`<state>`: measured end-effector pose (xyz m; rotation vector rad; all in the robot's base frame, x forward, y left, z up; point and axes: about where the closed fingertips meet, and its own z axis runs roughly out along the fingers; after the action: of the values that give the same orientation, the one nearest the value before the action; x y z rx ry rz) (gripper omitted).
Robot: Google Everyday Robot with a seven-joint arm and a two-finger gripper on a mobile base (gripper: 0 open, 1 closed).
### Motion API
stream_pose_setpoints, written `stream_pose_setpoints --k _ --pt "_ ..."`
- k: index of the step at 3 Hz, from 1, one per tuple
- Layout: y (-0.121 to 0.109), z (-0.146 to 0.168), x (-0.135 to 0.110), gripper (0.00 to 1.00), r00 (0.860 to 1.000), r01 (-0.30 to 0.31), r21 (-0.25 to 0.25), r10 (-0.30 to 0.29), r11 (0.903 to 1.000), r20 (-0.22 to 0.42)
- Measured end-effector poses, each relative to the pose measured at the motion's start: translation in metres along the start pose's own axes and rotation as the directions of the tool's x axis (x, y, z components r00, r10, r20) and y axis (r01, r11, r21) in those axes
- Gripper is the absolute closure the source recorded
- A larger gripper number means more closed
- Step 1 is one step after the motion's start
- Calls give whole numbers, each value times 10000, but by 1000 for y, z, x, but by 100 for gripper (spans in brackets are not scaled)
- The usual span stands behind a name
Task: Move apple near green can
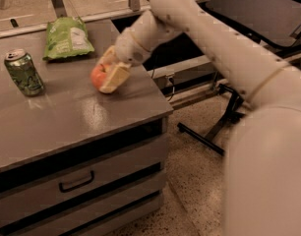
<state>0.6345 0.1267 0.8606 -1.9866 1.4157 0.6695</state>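
Observation:
The red-orange apple (98, 76) is held between the pale fingers (115, 77) of my gripper (106, 74), just above the grey counter top (76, 117), near its middle. The gripper is shut on the apple. The green can (23, 73) with a silver top stands upright at the left of the counter, well to the left of the apple. My white arm (204, 38) reaches in from the right.
A flat light-green snack bag (67, 37) lies at the back of the counter behind the apple. The counter has a drawer with a dark handle (76, 182). A black chair base (224, 127) stands on the speckled floor to the right.

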Motion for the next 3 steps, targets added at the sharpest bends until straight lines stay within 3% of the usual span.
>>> stream_pose_setpoints --k 1,2,3 --pt "-42 41 -35 100 9965 769 -334 -758 9965 342" --pt "-68 39 -68 100 9896 1240 124 -1246 9922 726" --pt "-69 36 -66 100 9898 1218 177 -1228 9924 728"
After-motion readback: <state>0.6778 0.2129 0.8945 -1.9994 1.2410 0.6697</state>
